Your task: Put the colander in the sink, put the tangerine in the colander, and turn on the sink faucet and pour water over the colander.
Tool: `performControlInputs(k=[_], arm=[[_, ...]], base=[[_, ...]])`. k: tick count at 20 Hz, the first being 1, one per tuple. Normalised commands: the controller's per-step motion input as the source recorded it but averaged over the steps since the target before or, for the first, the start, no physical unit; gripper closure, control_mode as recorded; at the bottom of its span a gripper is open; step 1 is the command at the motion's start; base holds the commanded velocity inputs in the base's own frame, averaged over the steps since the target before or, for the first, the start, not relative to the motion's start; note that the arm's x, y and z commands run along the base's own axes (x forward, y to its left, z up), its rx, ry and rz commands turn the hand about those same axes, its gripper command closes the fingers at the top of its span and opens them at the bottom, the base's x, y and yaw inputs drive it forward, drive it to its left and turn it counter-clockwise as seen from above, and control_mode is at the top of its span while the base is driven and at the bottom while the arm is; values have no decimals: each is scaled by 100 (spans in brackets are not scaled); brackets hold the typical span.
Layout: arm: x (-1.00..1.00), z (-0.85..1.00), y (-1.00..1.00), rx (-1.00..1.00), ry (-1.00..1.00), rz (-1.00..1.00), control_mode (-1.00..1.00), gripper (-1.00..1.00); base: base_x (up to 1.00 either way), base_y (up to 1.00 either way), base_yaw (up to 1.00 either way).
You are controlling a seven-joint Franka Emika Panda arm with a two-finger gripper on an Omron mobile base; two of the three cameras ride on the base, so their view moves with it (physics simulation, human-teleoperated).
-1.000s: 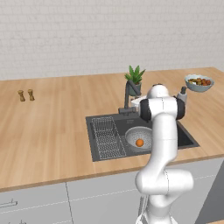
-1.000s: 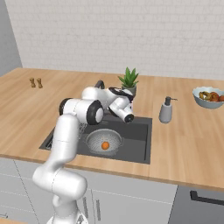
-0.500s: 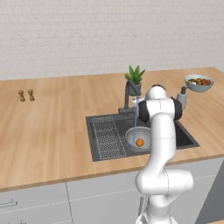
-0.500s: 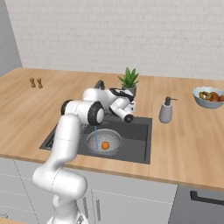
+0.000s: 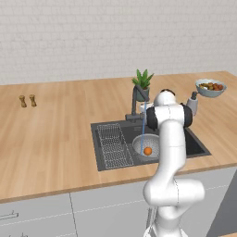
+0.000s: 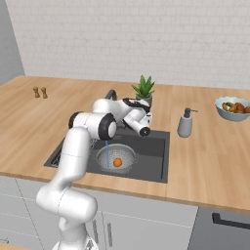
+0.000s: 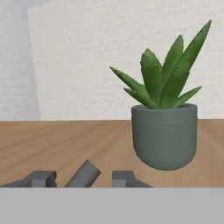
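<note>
Running in a thin blue stream from the sink faucet (image 5: pixel 137 95) down into the colander (image 5: pixel 146 145), set under the spout so the water lands just left of the tangerine (image 5: pixel 147 151) lying at the bottom of the bowl. Resting in the right half of the sink (image 6: pixel 151 163), just beside the wire rack (image 5: pixel 112 144) that takes up the left half; seen again from the right base view, with the orange fruit near the middle of the perforated bowl and the stream falling just to its left. Held close to the base of the tap, the gripper (image 7: pixel 83 178), probably because the lever has just been worked and no reason exists yet to move off. Judged near done: bowl in basin, fruit in bowl, water flowing. Hard to read at the pincer: two dark finger tips rise at the bottom of the hand view with a grey angled bar between them, likely the tap lever, but cannot tell whether squeezed or merely straddled, the lower part being cut off. Blocked in the left base view by the white arm: the right side of the colander and part of the basin. Standing behind the tap, the potted plant (image 7: pixel 164 122); farther right, the soap dispenser (image 6: pixel 184 123) and the fruit bowl (image 6: pixel 234 108).
</note>
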Motion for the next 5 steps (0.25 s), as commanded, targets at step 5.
performControlInputs(k=[5], arm=[[-25, -3, -25, -3, 1, -10, -100, 100]], base=[[0, 0, 0]])
